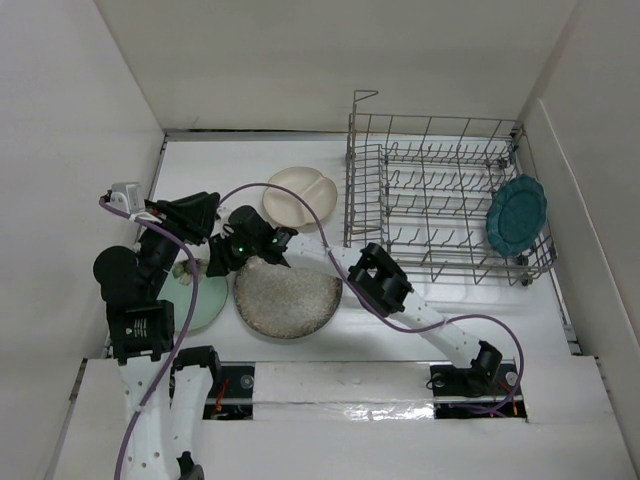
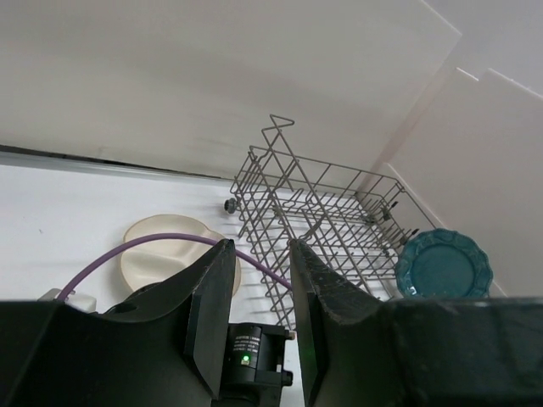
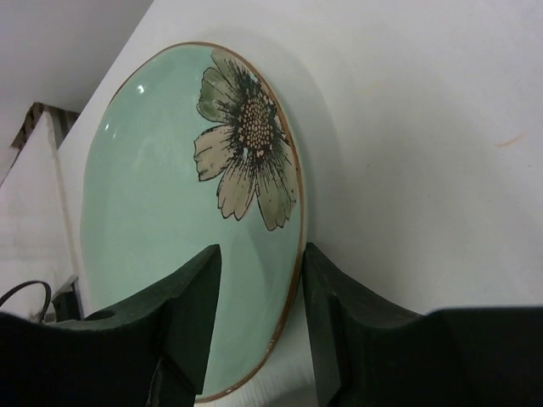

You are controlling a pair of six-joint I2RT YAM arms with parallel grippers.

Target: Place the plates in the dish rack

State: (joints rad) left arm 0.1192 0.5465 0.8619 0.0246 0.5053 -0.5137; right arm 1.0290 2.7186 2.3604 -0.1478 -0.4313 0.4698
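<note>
Mint-green plate [image 3: 153, 212] flat on bench [image 1: 420, 310], well left of dish rack [image 1: 440, 200], just beside speckled plate [image 1: 290, 298] | right tool [image 3: 259, 254] nearer: spread, straddling the plate's rim, nothing pinched | left tool [image 2: 259, 246] spread, empty, facing dish rack | coming move, judged: close on rim, carry right toward dish rack.

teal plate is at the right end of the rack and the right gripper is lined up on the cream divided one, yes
No: the right gripper is lined up on the mint green plate, not the cream divided plate; the right wrist view shows its rim between the open fingers. The teal plate at the right end of the dish rack is correct.
</note>
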